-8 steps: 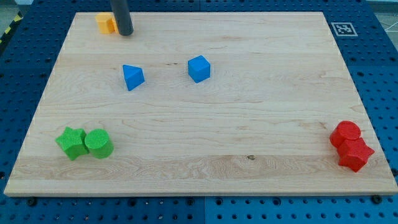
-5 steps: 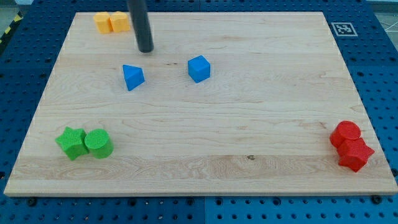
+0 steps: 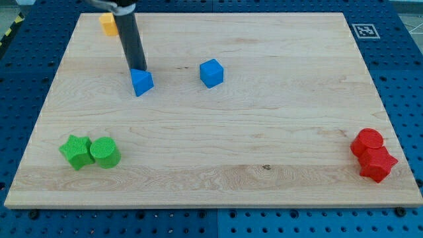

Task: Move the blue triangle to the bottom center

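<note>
The blue triangle (image 3: 141,82) lies on the wooden board (image 3: 218,125) in the upper left part of the view. My tip (image 3: 138,69) is right at the triangle's top edge, touching or almost touching it. The dark rod rises from there towards the view's top left. A blue cube (image 3: 211,73) sits to the right of the triangle, apart from it.
An orange block (image 3: 108,24) sits at the top left corner, partly hidden by the rod. A green star (image 3: 76,151) and a green cylinder (image 3: 104,153) stand together at the bottom left. Two red blocks (image 3: 373,155) sit at the bottom right edge.
My tip has moved from the top left corner down the view to the blue triangle's top edge. No block has visibly moved.
</note>
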`<state>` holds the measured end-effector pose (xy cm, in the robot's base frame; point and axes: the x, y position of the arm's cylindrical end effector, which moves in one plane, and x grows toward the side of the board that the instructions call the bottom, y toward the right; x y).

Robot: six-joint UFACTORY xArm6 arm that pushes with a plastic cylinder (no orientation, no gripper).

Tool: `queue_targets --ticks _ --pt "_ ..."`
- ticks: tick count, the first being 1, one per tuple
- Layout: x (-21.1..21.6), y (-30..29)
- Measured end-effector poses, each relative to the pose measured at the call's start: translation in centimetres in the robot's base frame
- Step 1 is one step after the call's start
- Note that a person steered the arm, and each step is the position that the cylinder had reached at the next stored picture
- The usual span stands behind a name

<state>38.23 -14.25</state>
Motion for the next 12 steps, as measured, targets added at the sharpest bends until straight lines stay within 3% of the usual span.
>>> queue_targets --ticks 2,6,8,10,12 --pt "9.2 5.3" --pt "5.6 2.0" --pt "8.7 -0.4" --pt "14.2 10.4" --pt "14.7 13.5"
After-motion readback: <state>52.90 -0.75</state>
